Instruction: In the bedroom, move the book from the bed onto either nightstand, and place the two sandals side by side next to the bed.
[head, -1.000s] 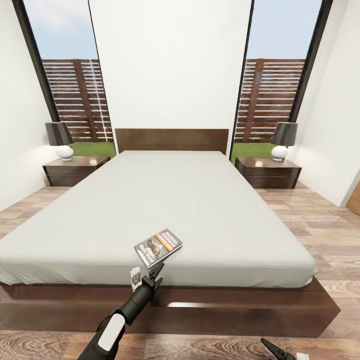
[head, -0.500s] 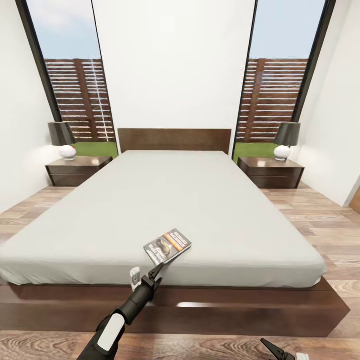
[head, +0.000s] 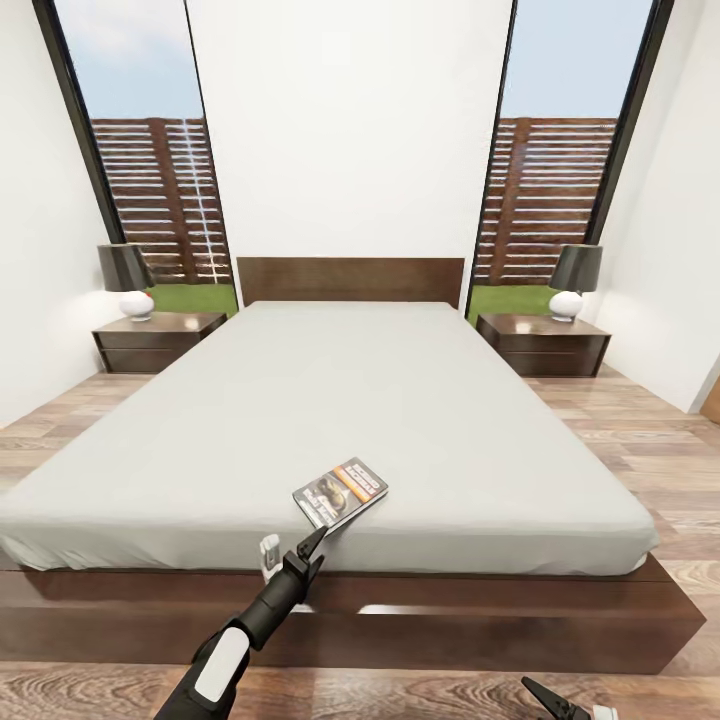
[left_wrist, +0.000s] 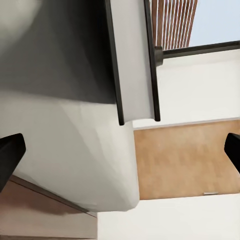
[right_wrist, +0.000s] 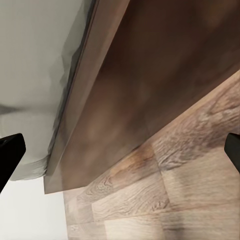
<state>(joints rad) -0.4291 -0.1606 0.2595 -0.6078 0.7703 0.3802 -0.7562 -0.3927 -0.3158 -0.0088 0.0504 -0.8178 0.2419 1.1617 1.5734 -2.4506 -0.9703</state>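
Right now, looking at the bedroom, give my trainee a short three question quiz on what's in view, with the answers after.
1. True or false: the book lies on the floor.
2. Which arm's gripper is nearest the book? A) left B) right
3. Fill in: each nightstand carries a ____.

Key:
1. False. It rests on the bed, near the foot edge.
2. A. The left gripper is just short of the book, open; the right gripper is low, by the floor.
3. Lamp, on the left nightstand and the right nightstand.
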